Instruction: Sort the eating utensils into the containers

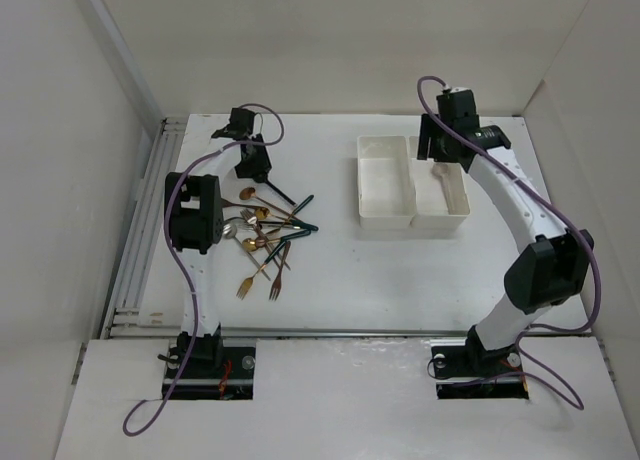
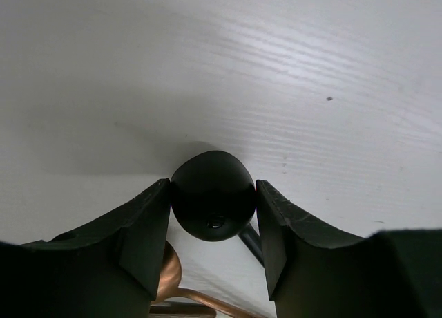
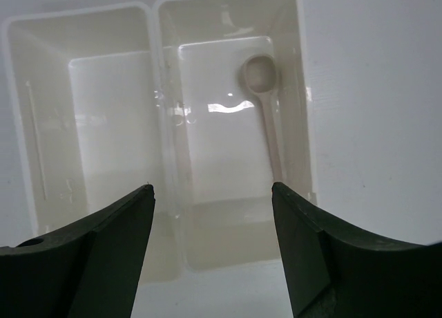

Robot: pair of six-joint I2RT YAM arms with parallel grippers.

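Left gripper [image 1: 253,170]: pinched on the rounded bowl of a black spoon [image 2: 211,190], fingers pressed to both its sides, low over the table [image 1: 380,280].
Black spoon: at the far end of the pile, handle trailing toward the near right.
Utensil pile [image 1: 265,235]: gold, silver and dark-handled forks and spoons, crossed and touching, left side of the table, well apart from the bins.
Right gripper [image 3: 212,188]: spread wide, holding nothing, poised over the bins.
Cream spoon [image 3: 269,128]: flat in the right bin [image 3: 302,90], bowl at the far end.
Left bin [image 3: 41,124]: seemingly bare.
Handling, by judgement: light, stiff, slick, lying flat.
Best hold: across the slim neck or mid-handle.
Risk: slipping or swinging from a grip on the domed bowl.
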